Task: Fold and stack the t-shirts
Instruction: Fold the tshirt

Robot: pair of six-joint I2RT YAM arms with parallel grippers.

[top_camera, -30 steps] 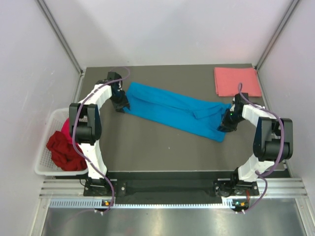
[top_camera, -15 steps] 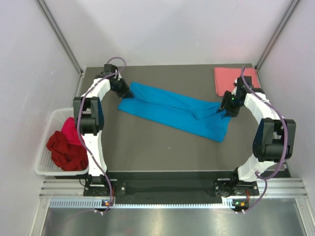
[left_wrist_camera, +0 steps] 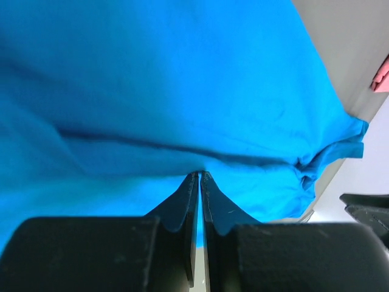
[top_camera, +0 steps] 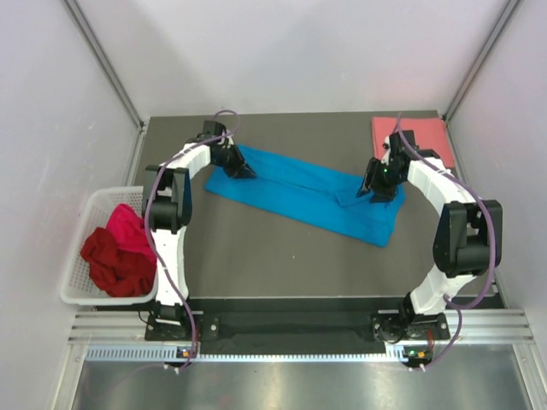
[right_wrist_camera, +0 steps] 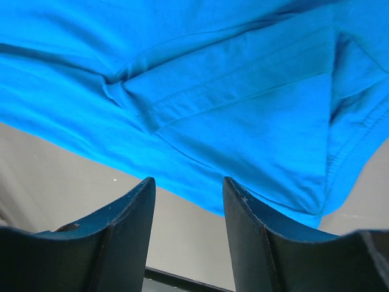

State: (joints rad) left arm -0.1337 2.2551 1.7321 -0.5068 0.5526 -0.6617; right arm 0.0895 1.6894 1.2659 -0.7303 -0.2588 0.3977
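A bright blue t-shirt (top_camera: 299, 195) lies stretched slantwise across the dark table, from far left to near right. My left gripper (top_camera: 242, 169) sits at the shirt's far-left end. In the left wrist view its fingertips (left_wrist_camera: 200, 174) are pinched together on a fold of the blue cloth (left_wrist_camera: 182, 79). My right gripper (top_camera: 368, 190) hovers at the shirt's right end by the sleeve. In the right wrist view it (right_wrist_camera: 188, 182) stands open over bare table, with the blue cloth (right_wrist_camera: 231, 91) just beyond its tips and nothing between them. A salmon pink t-shirt (top_camera: 414, 141) lies folded at the back right corner.
A white lattice basket (top_camera: 92, 207) hangs off the table's left edge, holding a dark red t-shirt (top_camera: 111, 263) and a magenta t-shirt (top_camera: 128, 227). Pale walls close in the table at the back and both sides. The pink shirt's edge (left_wrist_camera: 382, 76) shows in the left wrist view.
My left gripper has moved right along the far edge onto the blue shirt and closed on it. My right gripper has let go, opened and moved back and left.
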